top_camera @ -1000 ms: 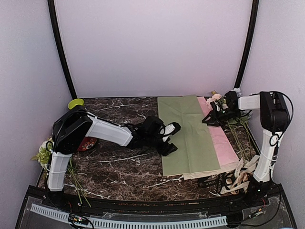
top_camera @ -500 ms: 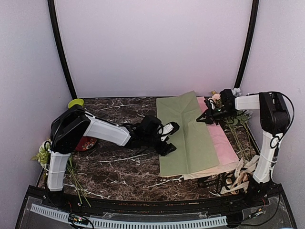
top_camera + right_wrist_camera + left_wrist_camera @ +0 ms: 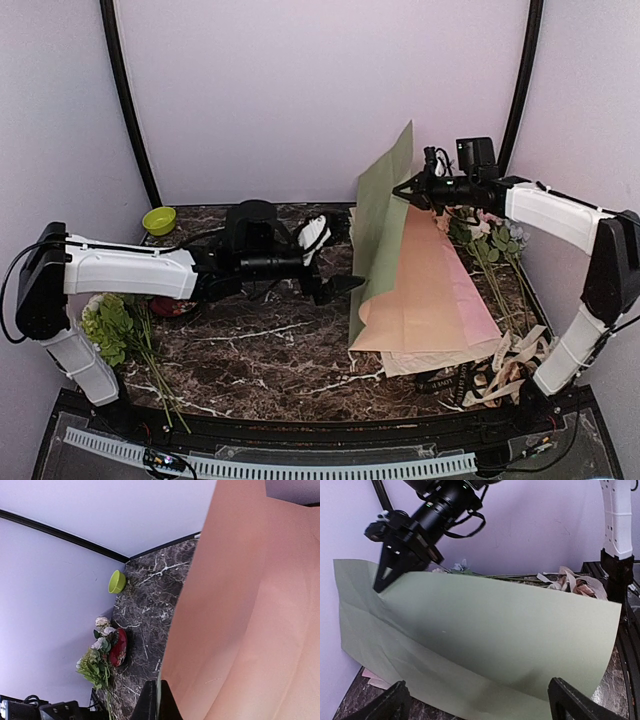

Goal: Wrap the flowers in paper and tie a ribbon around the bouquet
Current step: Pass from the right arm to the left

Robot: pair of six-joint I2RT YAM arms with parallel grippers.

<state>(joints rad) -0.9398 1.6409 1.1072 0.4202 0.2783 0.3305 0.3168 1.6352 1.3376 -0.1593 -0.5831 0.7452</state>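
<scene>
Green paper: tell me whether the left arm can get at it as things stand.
Probably yes. The left pincer is open and faces the green paper squarely, with nothing between them. The right pincer, shut on its edge, holds the sheet upright in front of it.

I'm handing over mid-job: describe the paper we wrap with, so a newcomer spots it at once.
On the right half of the marble table, one sheet stands up on edge. That is the paper, its edge pinched in the right pincer. It shows sage green, whereas the pink sheet and tan sheet lie on the table beside it.
</scene>
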